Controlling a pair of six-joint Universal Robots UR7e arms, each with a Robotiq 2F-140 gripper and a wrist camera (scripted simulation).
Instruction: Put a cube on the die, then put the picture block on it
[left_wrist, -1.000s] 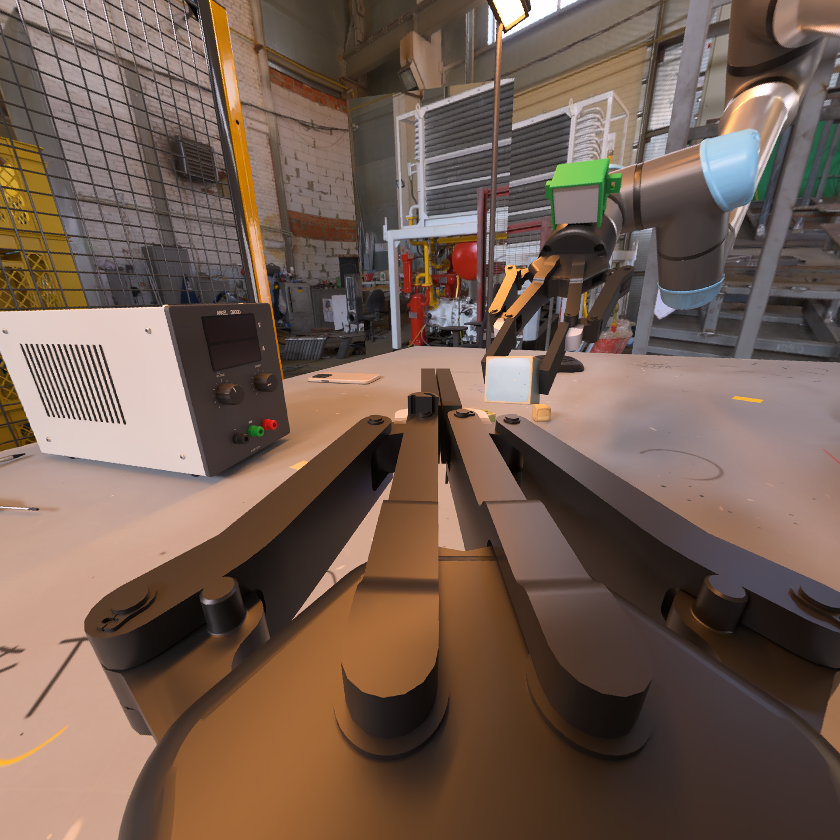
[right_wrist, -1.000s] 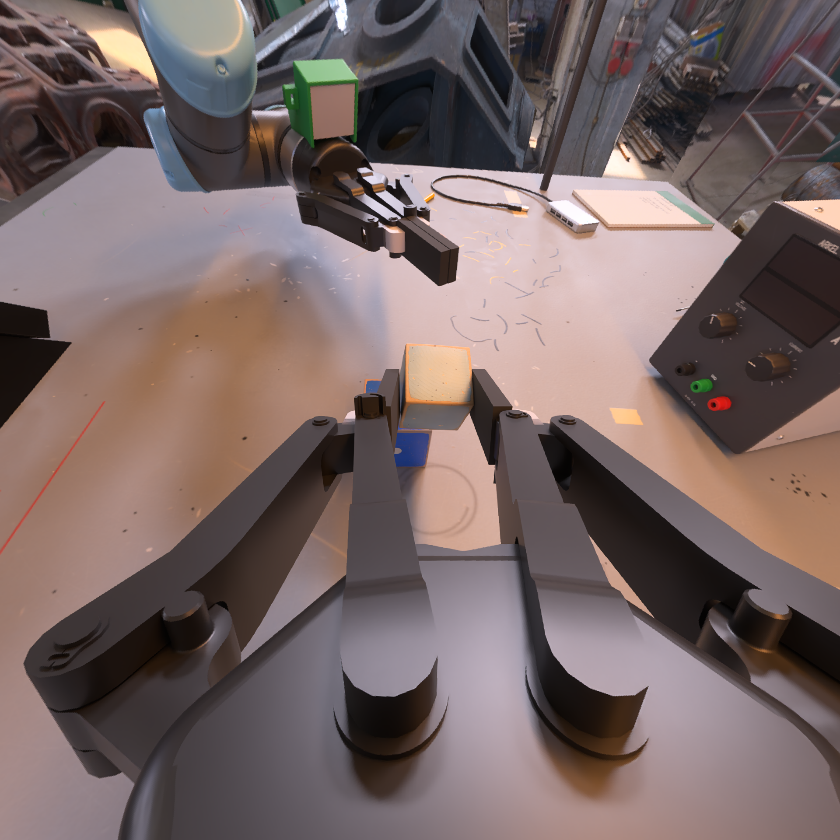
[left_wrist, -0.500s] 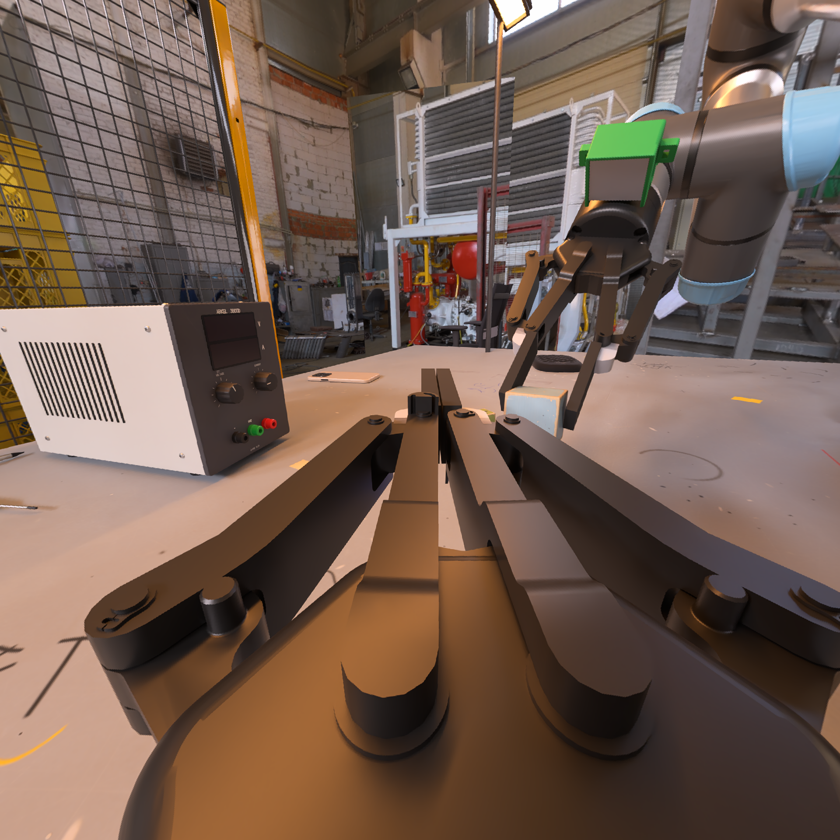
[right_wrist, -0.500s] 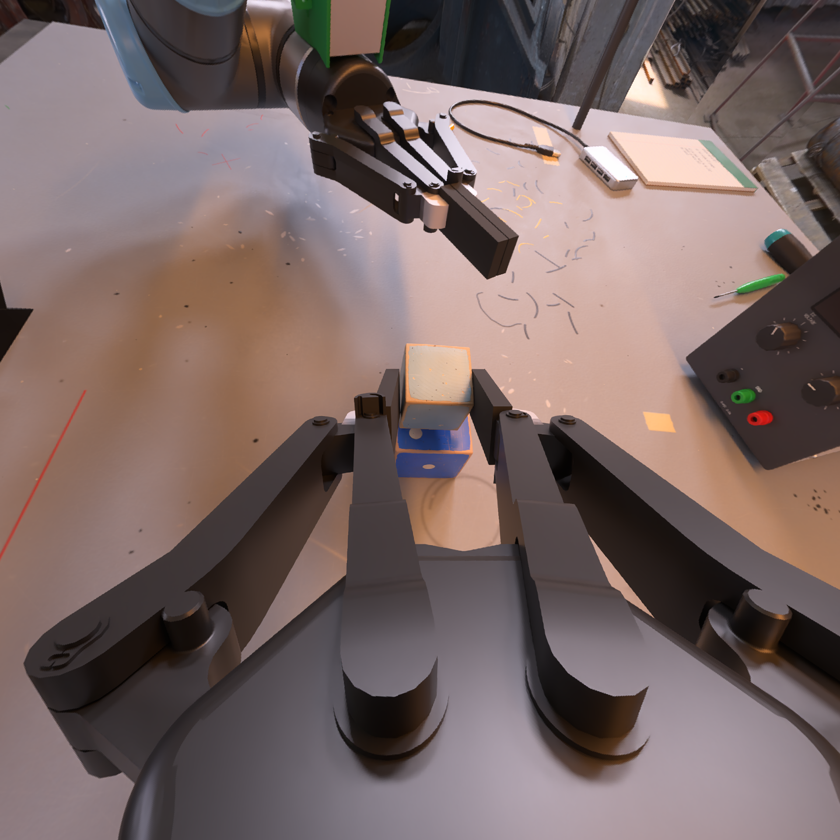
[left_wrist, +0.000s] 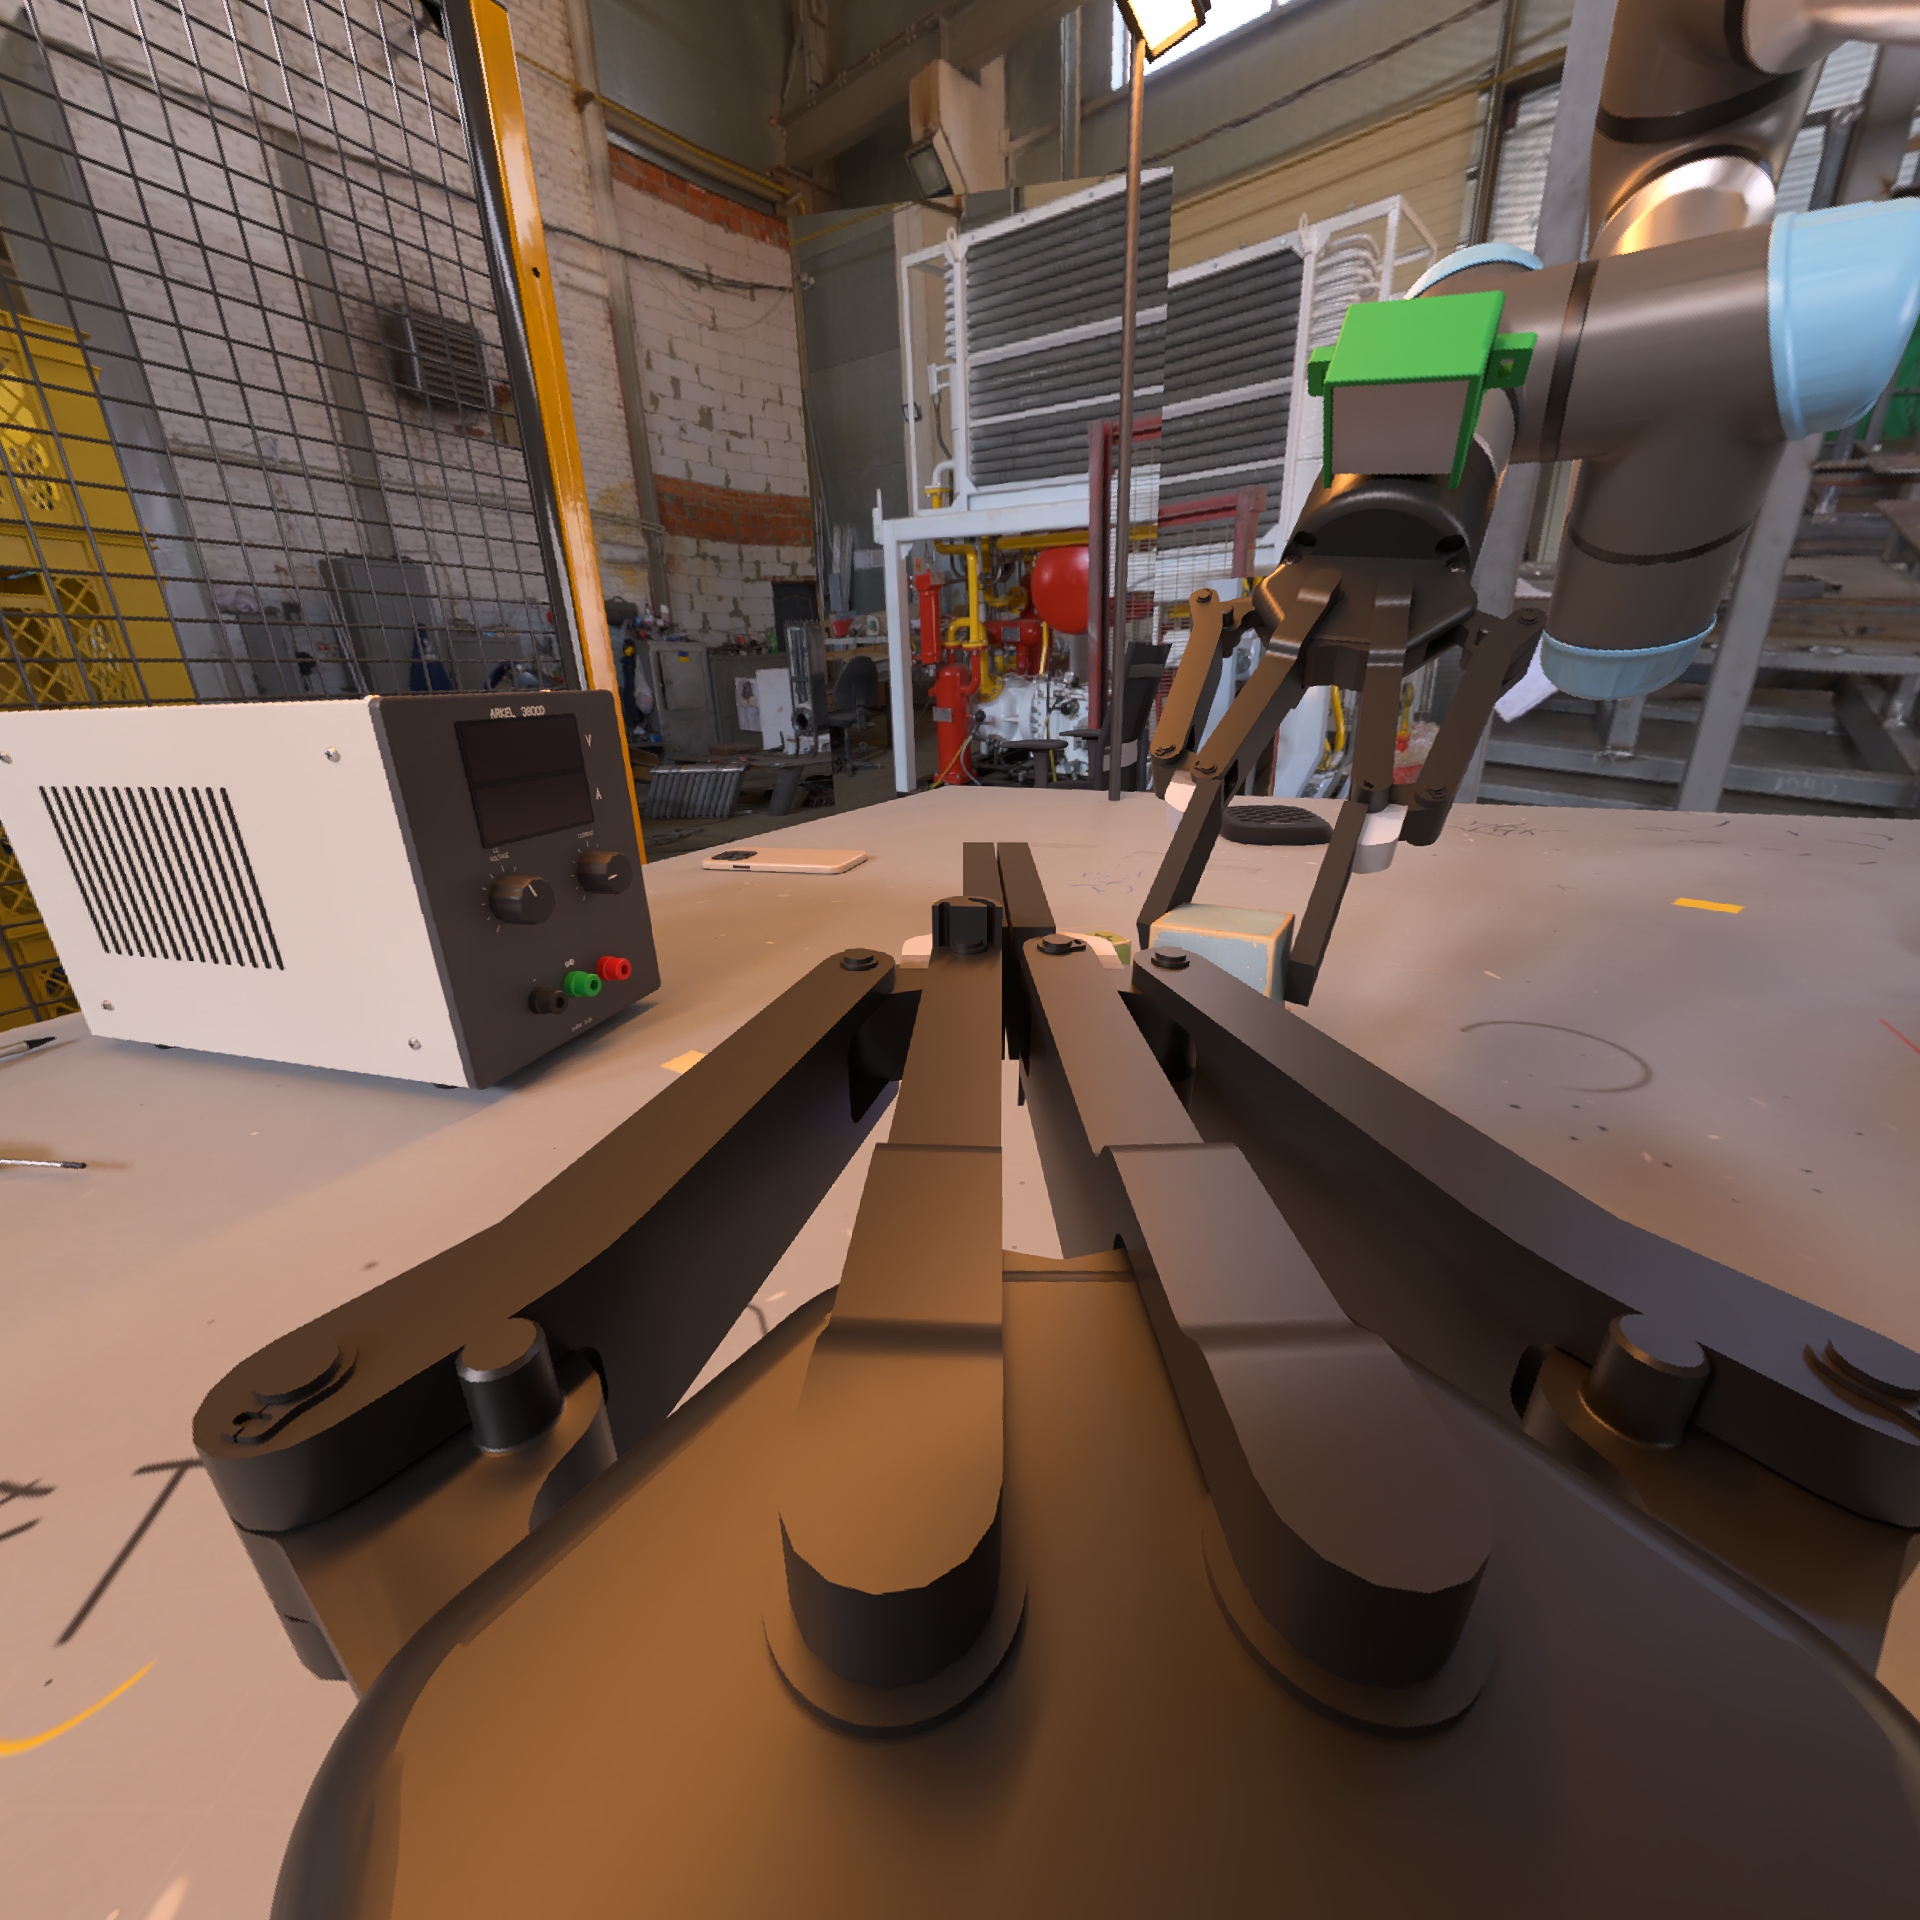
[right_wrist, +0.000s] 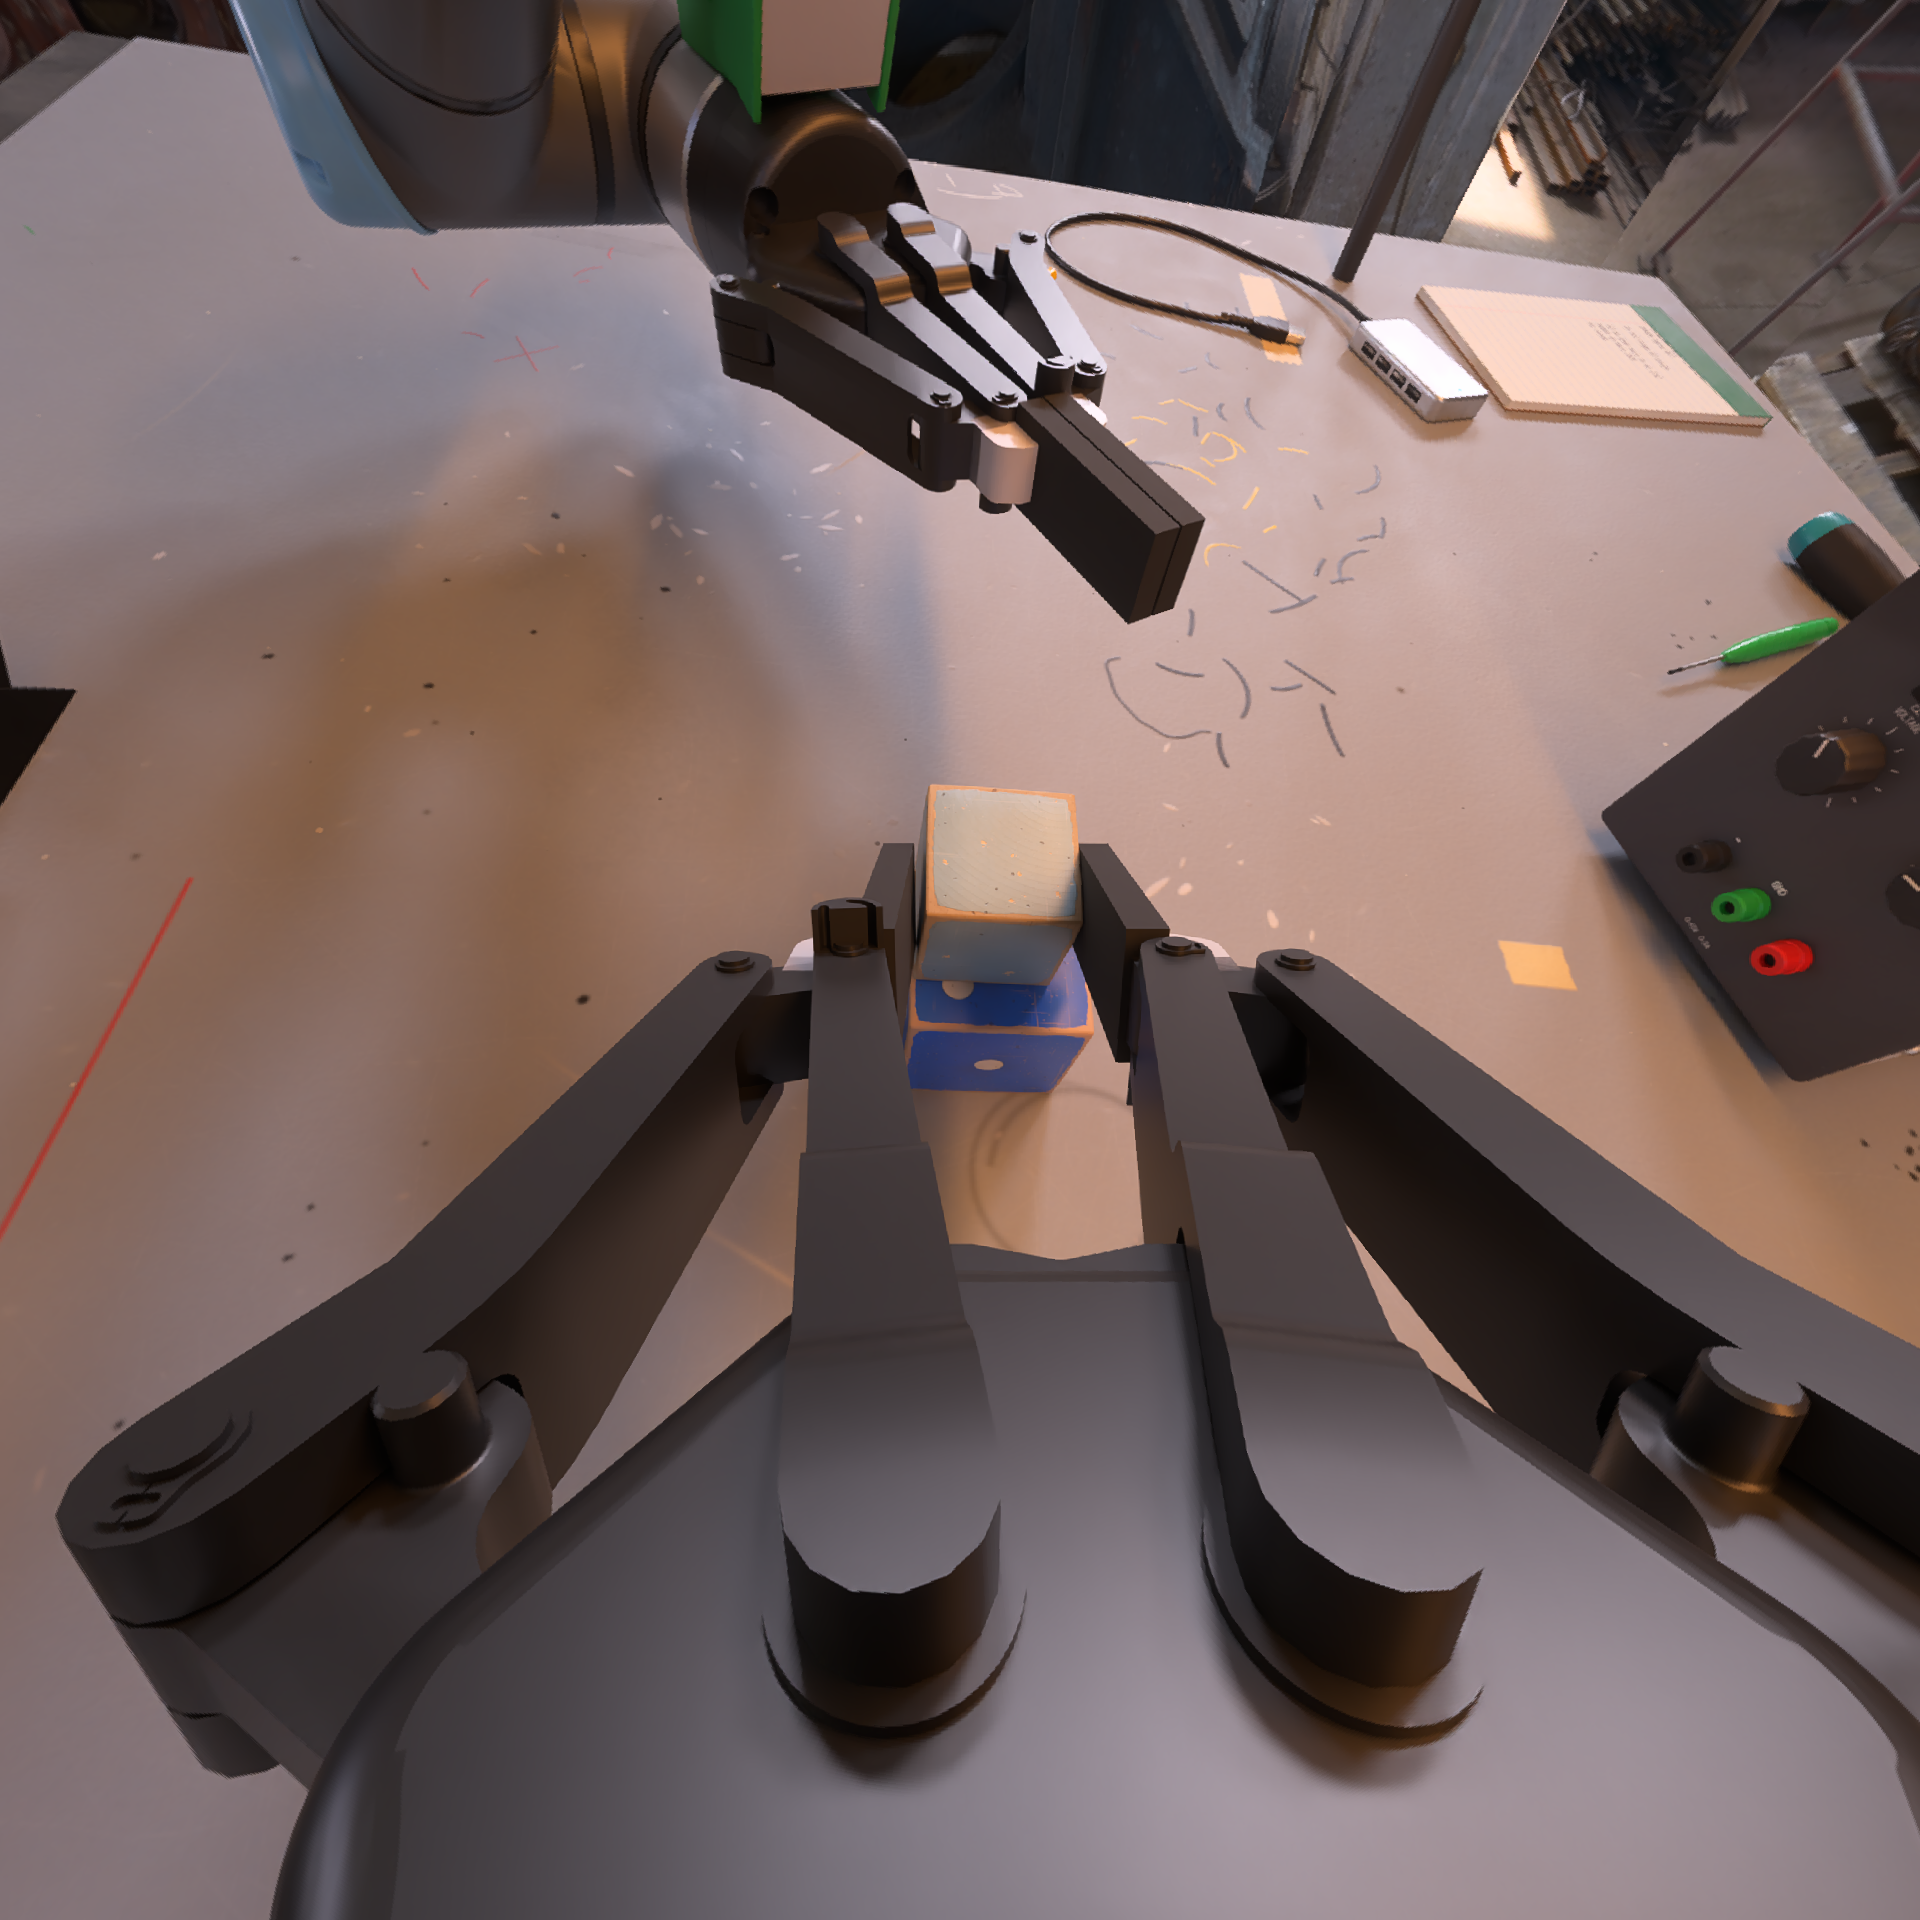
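Right wrist view looks down on the first step of the task, close to done: the right gripper (right_wrist: 997, 894) has its fingers (right_wrist: 1117, 914) clamped on the two sides of a pale cube (right_wrist: 1000, 868), and the cube sits over the blue die (right_wrist: 992, 1034) on the grey surface (right_wrist: 520, 727). Whether the cube's underside already touches the die's top is hard to tell from this angle; it looks touching or just above. The cube is cream-blue with worn orange edges; the die is blue with white pips. Next, as I judge it, the cube should be settled squarely, then released by parting the fingers without nudging the stack. The left gripper (right_wrist: 1127, 540) hovers well apart, fingers pressed together and empty. The picture block is not clearly visible.
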